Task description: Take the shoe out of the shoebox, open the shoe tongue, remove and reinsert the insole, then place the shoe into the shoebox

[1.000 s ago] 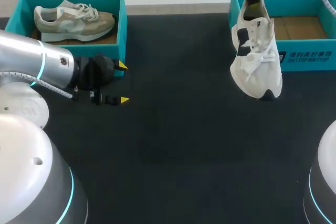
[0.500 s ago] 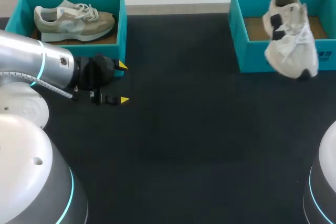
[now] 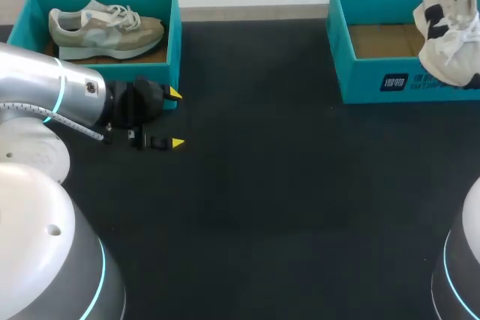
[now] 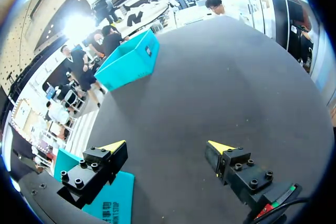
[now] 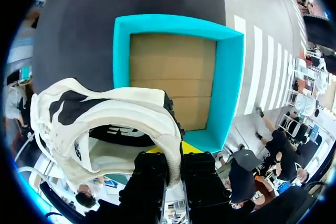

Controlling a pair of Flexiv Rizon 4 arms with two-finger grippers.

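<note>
White shoe (image 3: 448, 39): hangs toe-down at the upper right corner of the head view, heel uppermost, black patches on the side, laces dangling. Overlaps the right end of the right shoebox (image 3: 360, 80) and its front wall; cannot tell from this view whether it touches the box.

Right gripper (image 5: 176, 156): clamps the shoe's heel collar, one finger inside the shoe and one outside, jaws closed tight on the padded rim. In the right wrist view, shows the shoe (image 5: 105, 124) draped over the fingers and the teal box (image 5: 231, 87) beneath and ahead of them, brown cardboard floor in plain sight.

Left gripper (image 3: 174, 118): sits at the middle left of the head view, low over the dark table (image 3: 262, 185), jaws spread wide with nothing between them. Has one yellow tip just beside the front right corner of the left shoebox (image 3: 177, 43). In the left wrist view, shows the same gripper (image 4: 167, 146) with only bare tabletop between its tips.

Beige shoe (image 3: 105, 29): lies on its sole inside the left shoebox at the upper left, toe toward the right.
</note>
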